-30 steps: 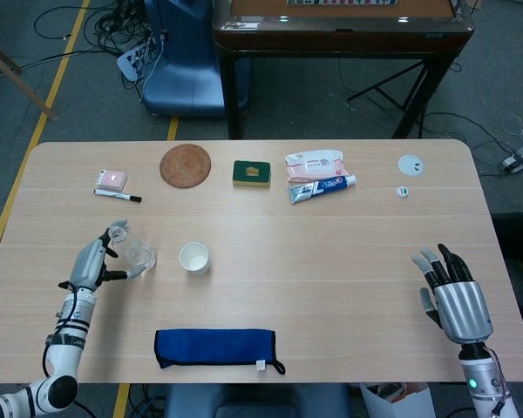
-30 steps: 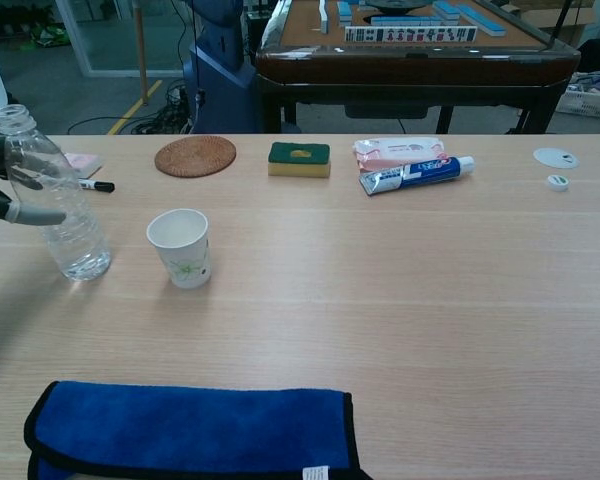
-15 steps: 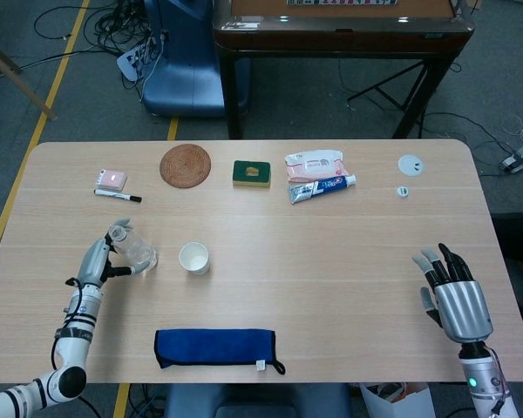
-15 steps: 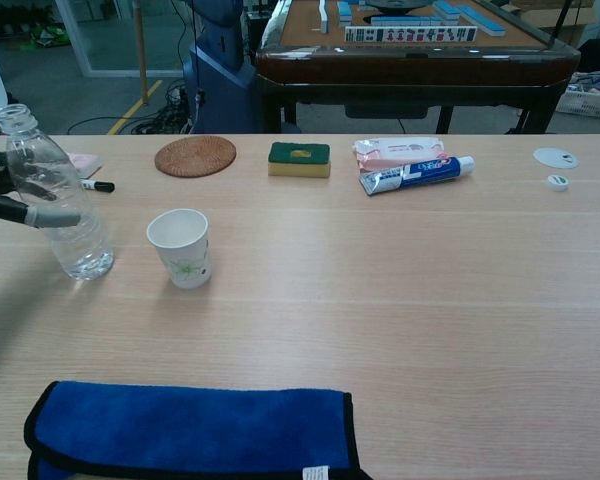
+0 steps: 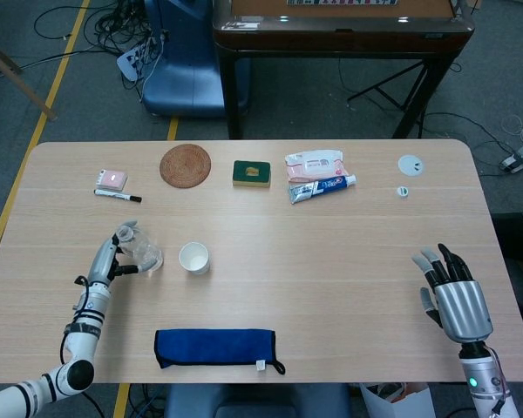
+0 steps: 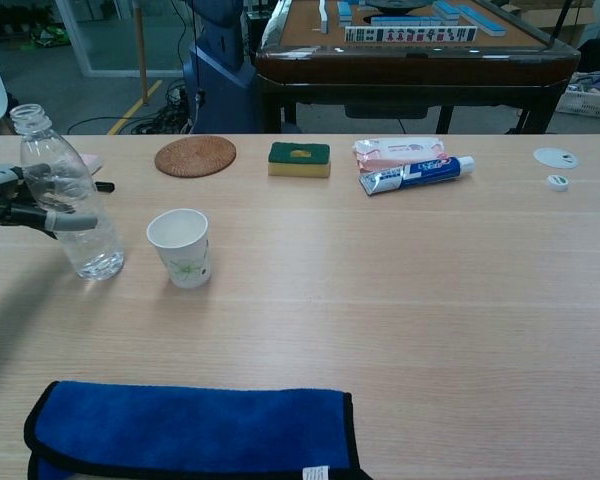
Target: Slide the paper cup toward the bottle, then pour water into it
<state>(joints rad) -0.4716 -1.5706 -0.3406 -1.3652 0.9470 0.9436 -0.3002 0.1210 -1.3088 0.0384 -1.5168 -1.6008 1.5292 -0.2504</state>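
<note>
The wooden surface [image 5: 331,261] is seen carrying everything. A folded blue cloth [image 5: 214,347] is laid along its near edge, left of the middle. At the near right corner the right robot hand [image 5: 453,296] is held well above the surface with its fingers spread and nothing in them. Near the left edge the left robot hand [image 5: 105,259] is wrapped around a clear, uncapped water bottle [image 6: 70,208], which is kept upright with its base on the surface. The white paper cup [image 6: 180,247] is stood upright just beside the bottle on its right, apart from it, with nothing between the two. Along the far edge are ranged a round woven coaster [image 5: 186,165], a pack of wet wipes [image 5: 314,162] with a toothpaste tube [image 5: 322,187] touching its near side, a green-and-yellow sponge [image 5: 252,173], a pink notepad [image 5: 114,178] and a black marker [image 5: 118,196]. Toward the far right corner a small white disc [image 5: 410,165] and a bottle cap [image 5: 402,192] are found.
</note>
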